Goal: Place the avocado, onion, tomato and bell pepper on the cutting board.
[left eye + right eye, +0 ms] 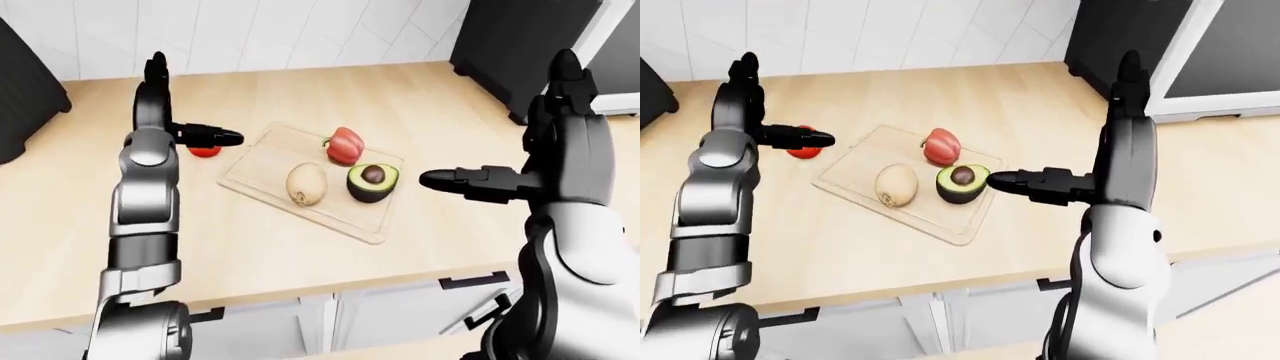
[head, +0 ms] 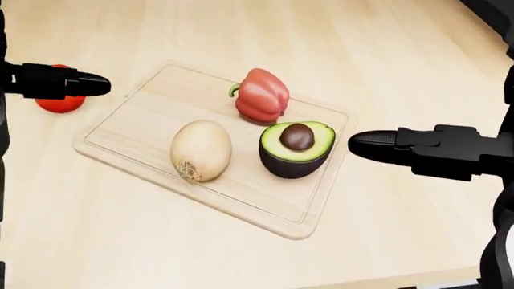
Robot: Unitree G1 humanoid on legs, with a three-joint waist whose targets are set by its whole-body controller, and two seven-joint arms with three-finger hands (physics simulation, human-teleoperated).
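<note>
A wooden cutting board (image 2: 128,126) lies on the counter. On it sit a red bell pepper (image 2: 262,95), a tan onion (image 2: 200,149) and a halved avocado (image 2: 296,149) with its pit showing. A red tomato (image 2: 59,104) lies on the counter just left of the board, partly hidden behind my left hand (image 2: 80,83). That hand is open, fingers raised, thumb pointing right over the tomato. My right hand (image 2: 378,146) is open and empty, just right of the avocado and the board's edge.
The wooden counter (image 1: 420,97) runs to a white tiled wall at the top. A dark appliance (image 1: 520,45) stands at the top right and another dark object (image 1: 25,97) at the far left. White cabinet fronts (image 1: 400,307) lie below the counter edge.
</note>
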